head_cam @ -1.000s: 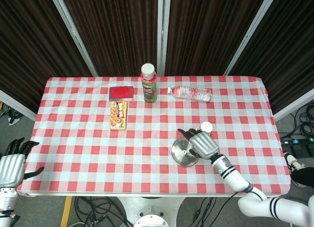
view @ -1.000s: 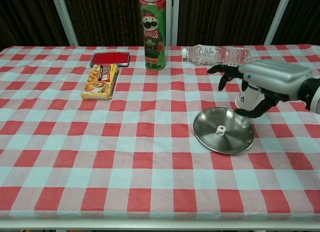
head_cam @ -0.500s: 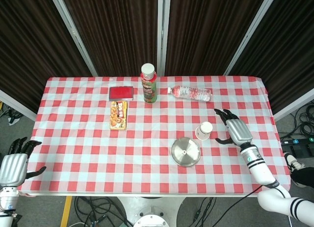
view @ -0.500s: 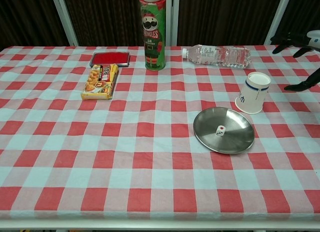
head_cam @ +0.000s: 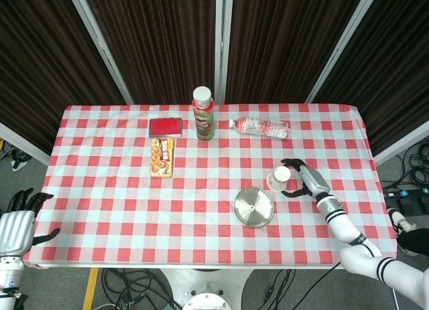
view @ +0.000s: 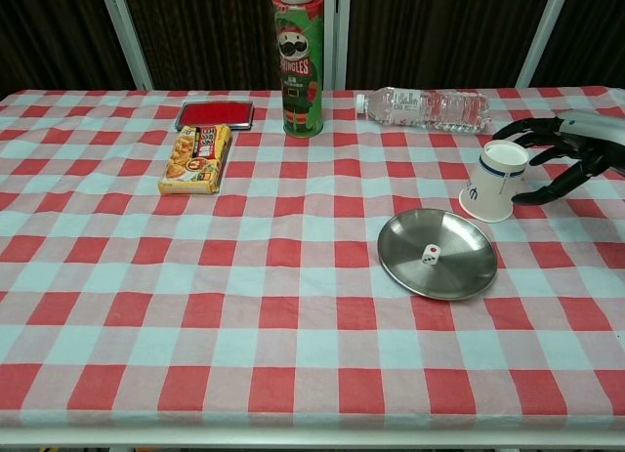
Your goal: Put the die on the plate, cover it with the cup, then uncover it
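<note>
A small white die (view: 429, 254) lies in the middle of the round steel plate (view: 461, 276), which sits right of centre near the table's front; in the head view the plate (head_cam: 262, 216) shows the die only as a speck. A white paper cup (view: 495, 182) with blue print stands upside down just behind and right of the plate, also visible as the cup (head_cam: 280, 177) from above. My right hand (view: 563, 156) hovers close on the cup's right with fingers spread toward it, holding nothing. My left hand (head_cam: 17, 224) hangs off the table's front-left corner, fingers apart and empty.
A green Pringles can (view: 304, 66) stands at the back centre, with a clear water bottle (view: 422, 108) lying to its right. A red flat box (view: 213, 114) and a yellow snack pack (view: 198, 158) lie at the back left.
My right hand moved away from over the plate, swung out to the right, and has now come back close to the cup. Cup, plate and die stayed put.
</note>
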`<control>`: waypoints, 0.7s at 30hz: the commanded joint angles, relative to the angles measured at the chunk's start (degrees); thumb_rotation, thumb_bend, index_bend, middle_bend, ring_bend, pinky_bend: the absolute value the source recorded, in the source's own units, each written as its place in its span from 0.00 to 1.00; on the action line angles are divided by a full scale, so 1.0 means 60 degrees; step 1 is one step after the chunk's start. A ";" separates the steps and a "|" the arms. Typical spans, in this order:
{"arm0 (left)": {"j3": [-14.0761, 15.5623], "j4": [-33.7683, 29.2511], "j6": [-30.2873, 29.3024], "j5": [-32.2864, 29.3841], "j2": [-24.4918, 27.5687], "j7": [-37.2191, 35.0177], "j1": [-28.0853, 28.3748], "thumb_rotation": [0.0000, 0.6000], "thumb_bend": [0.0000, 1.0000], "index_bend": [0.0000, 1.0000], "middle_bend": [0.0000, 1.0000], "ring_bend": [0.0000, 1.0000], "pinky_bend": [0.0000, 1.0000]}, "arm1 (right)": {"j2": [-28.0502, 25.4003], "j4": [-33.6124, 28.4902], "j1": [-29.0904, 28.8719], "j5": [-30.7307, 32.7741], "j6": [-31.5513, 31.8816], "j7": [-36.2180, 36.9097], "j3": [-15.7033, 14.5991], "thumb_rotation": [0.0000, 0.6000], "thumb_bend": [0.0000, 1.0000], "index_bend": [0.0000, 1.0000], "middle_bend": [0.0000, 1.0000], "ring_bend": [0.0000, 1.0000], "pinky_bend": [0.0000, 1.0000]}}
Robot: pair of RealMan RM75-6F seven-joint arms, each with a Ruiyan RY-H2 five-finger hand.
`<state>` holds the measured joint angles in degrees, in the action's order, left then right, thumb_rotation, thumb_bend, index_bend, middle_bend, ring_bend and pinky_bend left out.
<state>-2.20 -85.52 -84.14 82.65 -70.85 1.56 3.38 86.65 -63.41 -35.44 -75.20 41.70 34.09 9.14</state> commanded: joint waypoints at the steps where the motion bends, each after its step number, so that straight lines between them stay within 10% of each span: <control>1: 0.0005 -0.0011 0.0003 -0.0008 0.0010 0.0006 -0.0008 1.00 0.00 0.25 0.23 0.10 0.09 | 0.0265 0.0365 -0.0115 -0.0152 -0.0064 0.0410 0.0053 1.00 0.11 0.23 0.25 0.05 0.13; 10: 0.0005 -0.0051 0.0005 -0.0009 0.0033 0.0024 -0.0015 1.00 0.00 0.25 0.23 0.10 0.09 | 0.0624 0.0783 -0.0018 -0.0457 0.0767 0.0914 0.0165 1.00 0.26 0.55 0.36 0.13 0.13; 21: 0.0008 -0.0071 0.0031 -0.0001 0.0030 0.0040 -0.0004 1.00 0.00 0.25 0.23 0.10 0.09 | -0.0657 -0.1647 0.0181 -0.2396 0.2187 0.1217 -0.0771 1.00 0.26 0.57 0.37 0.13 0.13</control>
<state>-2.15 -85.95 -83.94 82.65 -70.68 1.80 3.35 84.44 -70.80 -34.31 -87.24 54.50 41.39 6.48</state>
